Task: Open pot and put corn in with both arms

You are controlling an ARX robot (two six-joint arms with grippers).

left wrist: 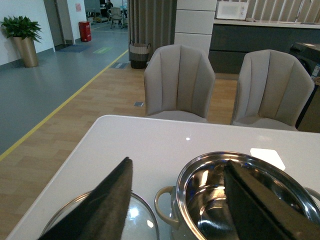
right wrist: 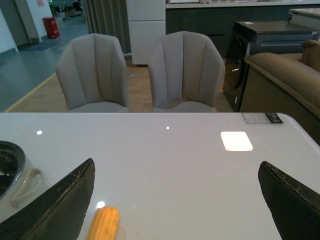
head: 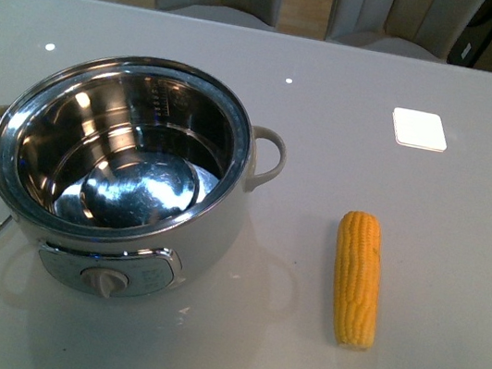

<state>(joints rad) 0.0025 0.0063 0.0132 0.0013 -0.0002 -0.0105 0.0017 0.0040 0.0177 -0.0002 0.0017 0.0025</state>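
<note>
Pot (head: 219, 225) round, shiny steel inside; corn (head: 357, 279) knobbly, cylindrical.

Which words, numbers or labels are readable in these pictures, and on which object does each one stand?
No text is readable.
The dial panel of the pot: faint marks, too blurred.
The scale marks inside the pot: too small.
The dark label at the table corner: print too small.
The wall sign: blurred.
</note>
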